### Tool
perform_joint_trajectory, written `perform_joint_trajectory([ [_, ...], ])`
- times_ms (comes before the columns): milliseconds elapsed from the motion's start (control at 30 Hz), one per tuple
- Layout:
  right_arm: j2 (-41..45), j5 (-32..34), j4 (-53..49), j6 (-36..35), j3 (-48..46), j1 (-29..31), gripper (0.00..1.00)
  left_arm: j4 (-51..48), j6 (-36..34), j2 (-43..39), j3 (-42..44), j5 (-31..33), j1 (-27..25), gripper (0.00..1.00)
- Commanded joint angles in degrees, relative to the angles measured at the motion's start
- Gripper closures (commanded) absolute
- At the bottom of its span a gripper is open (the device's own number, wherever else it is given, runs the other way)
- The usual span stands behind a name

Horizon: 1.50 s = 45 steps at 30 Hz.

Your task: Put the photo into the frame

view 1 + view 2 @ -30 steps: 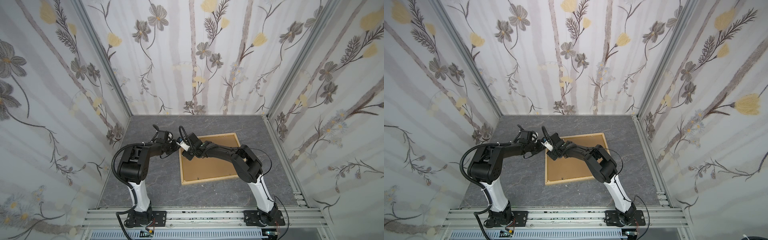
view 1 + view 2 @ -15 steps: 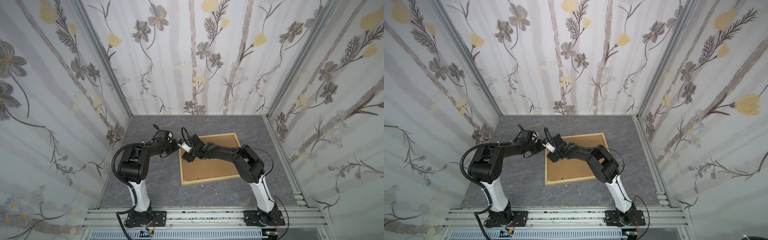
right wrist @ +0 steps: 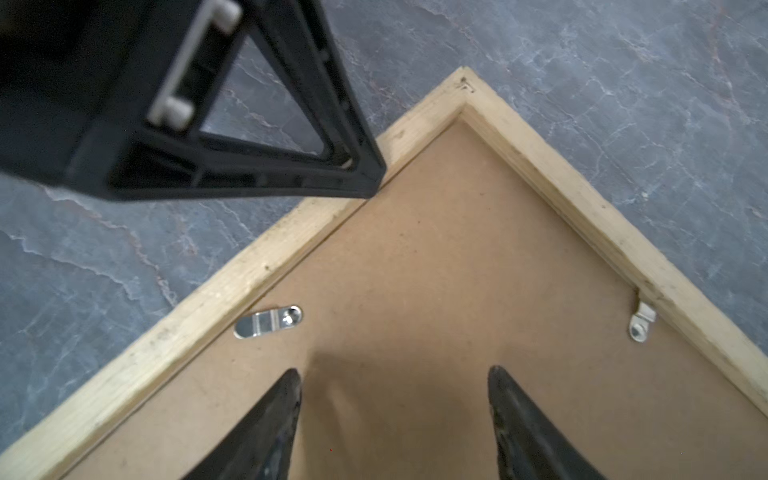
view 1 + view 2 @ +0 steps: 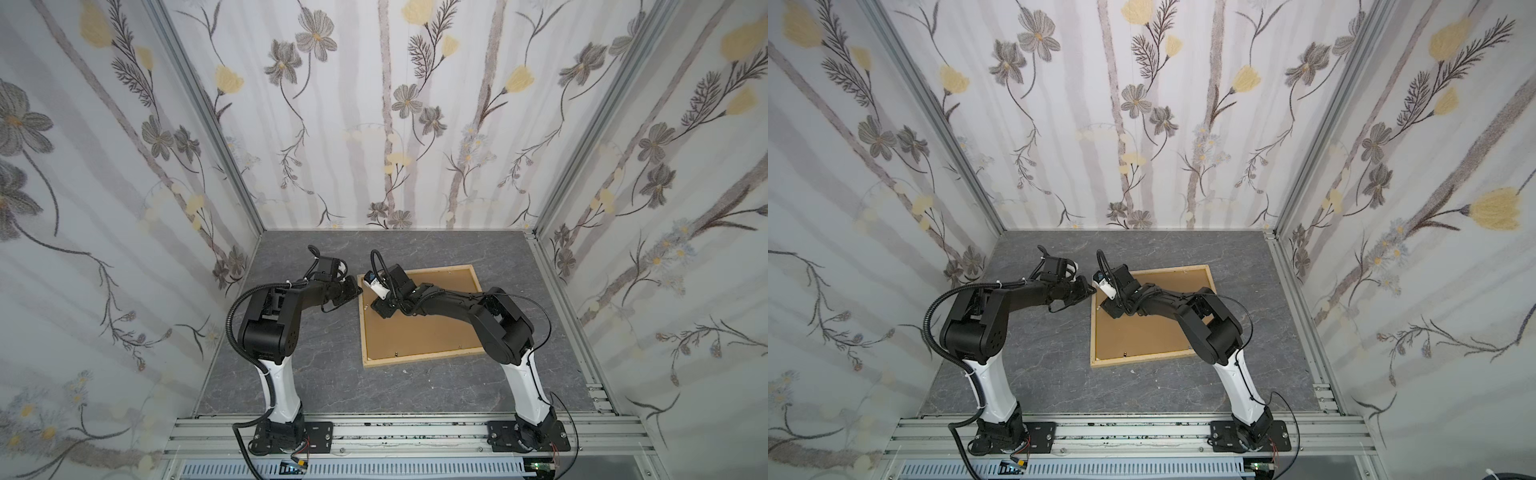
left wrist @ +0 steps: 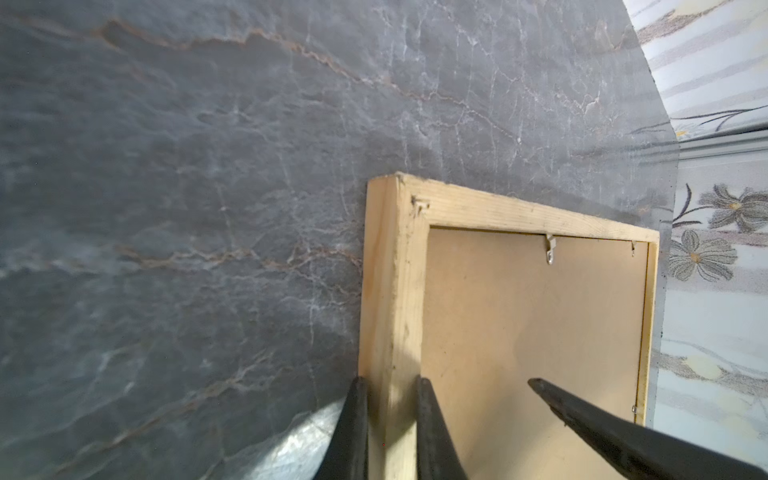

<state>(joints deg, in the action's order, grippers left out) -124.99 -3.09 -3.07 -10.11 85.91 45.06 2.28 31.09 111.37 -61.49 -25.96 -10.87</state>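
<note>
The light natural-wood rectangular frame (image 5: 395,291) lies back-up on the grey marbled worktop (image 5: 166,208). The left claw (image 5: 390,382) pinches its side strip; the right claw (image 3: 394,370) gapes open over the brown fibreboard backing panel (image 3: 436,249).

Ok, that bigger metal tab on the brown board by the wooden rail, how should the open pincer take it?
Probably from straight above, pinching the tab across its long sides at the end away from its screw. It lies flat on the board, so only its thin sides offer a hold.
</note>
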Motion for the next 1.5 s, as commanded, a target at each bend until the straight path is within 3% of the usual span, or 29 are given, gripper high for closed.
perform_joint_trajectory([
  [0, -0.36, -0.85, 1.15, -0.81, 1.19, 0.13, 0.3, -6.49, 0.22, 1.36, 0.5, 5.01, 0.0, 0.96],
  [667, -3.76, -0.7, -0.97, -2.09, 3.45, 1.26, 0.3, -6.68, -0.15, 1.3, 0.89, 4.56, -0.63, 1.0],
  [1267, -6.47, 2.28, -1.27, 1.87, 4.57, 1.52, 0.33, -5.32, 0.16, 0.78, 3.13, 4.24, -1.29, 1.0],
  [1467, -6.31, 4.7, 1.24, 6.95, 3.35, 1.52, 0.33, -4.84, 0.21, 0.64, 4.01, 4.14, -1.34, 1.0],
])
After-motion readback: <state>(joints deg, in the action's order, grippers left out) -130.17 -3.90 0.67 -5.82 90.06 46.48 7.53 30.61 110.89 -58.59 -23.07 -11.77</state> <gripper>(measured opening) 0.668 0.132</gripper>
